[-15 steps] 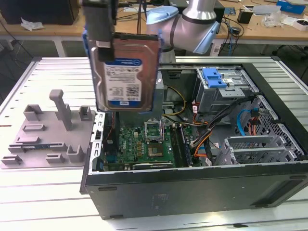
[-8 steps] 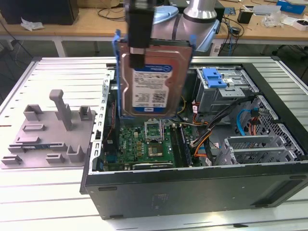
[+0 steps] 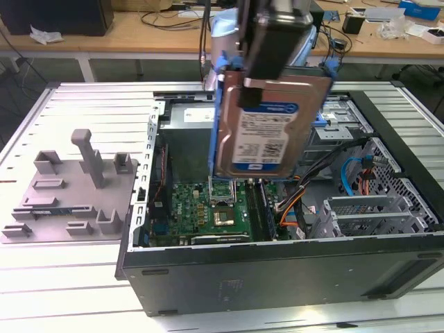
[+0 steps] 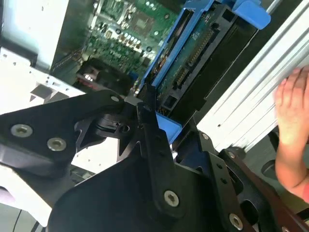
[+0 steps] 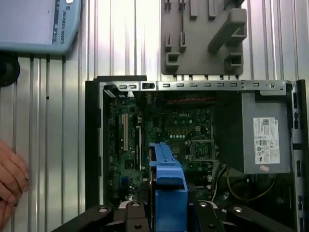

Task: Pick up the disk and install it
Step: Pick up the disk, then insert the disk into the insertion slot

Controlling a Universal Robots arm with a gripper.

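The disk [image 3: 267,128] is a silver hard drive with a white-and-blue label, framed by a blue caddy rail. It hangs upright above the open computer case [image 3: 277,258], over the motherboard [image 3: 215,208]. My gripper [image 3: 274,73] is shut on its top edge. In the second wrist view the black fingers [image 4: 150,126] clamp the blue caddy of the disk [image 4: 193,58]. In the first wrist view the blue rail of the disk [image 5: 166,186] sits between the gripper's [image 5: 166,215] black links, above the case interior.
A grey fixture plate [image 3: 69,194] with upright posts lies on the slatted table at the exterior view's left of the case. Drive cages and cables [image 3: 361,180] fill the case's other end. A person's hand [image 4: 294,130] rests near the table edge.
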